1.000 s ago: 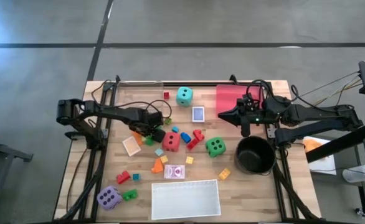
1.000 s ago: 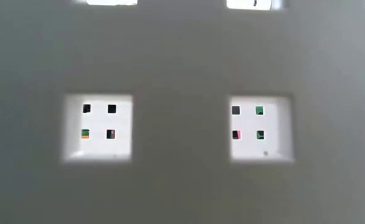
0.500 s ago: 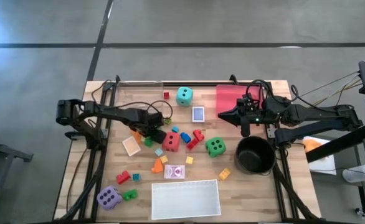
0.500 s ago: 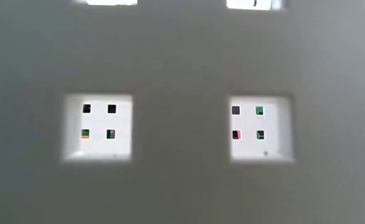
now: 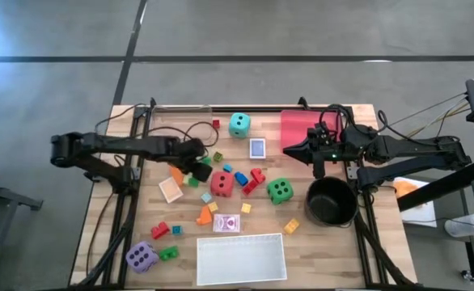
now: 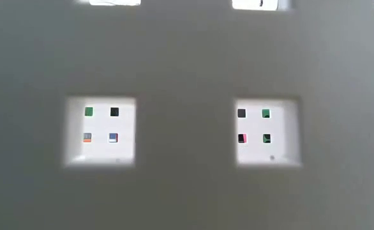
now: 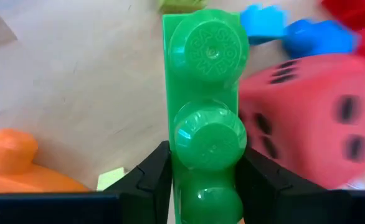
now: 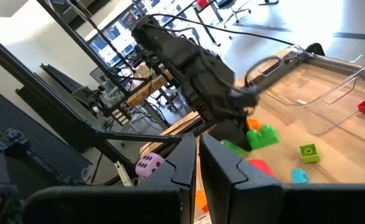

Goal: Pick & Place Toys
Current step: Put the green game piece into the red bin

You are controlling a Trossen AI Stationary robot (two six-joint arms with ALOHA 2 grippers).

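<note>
Green block (image 7: pixel 206 118) clamped in left tool (image 5: pixel 195 166) beside red die (image 5: pixel 222 183) (right tool (image 5: pixel 289 150) shut, by pink tray (image 5: pixel 298 125)).

We read one text only: raised lettering, apparently "MEGA BLOKS", ringed around the top stud of the green block (image 7: pixel 206 124) clamped between the left gripper (image 7: pixel 201 180) fingers; on the studs nearer the fingers it is too soft to read. Pips, no numerals, on the red die (image 7: pixel 313 124) just beside that gripper, and on the purple die (image 8: pixel 149 164) past the right gripper (image 8: pixel 198 165). The playing cards (image 5: pixel 257 148) on the table between the two grippers show printed patterns, too small to read. Nothing legible in the low view or on the room signage beyond the table.
</note>
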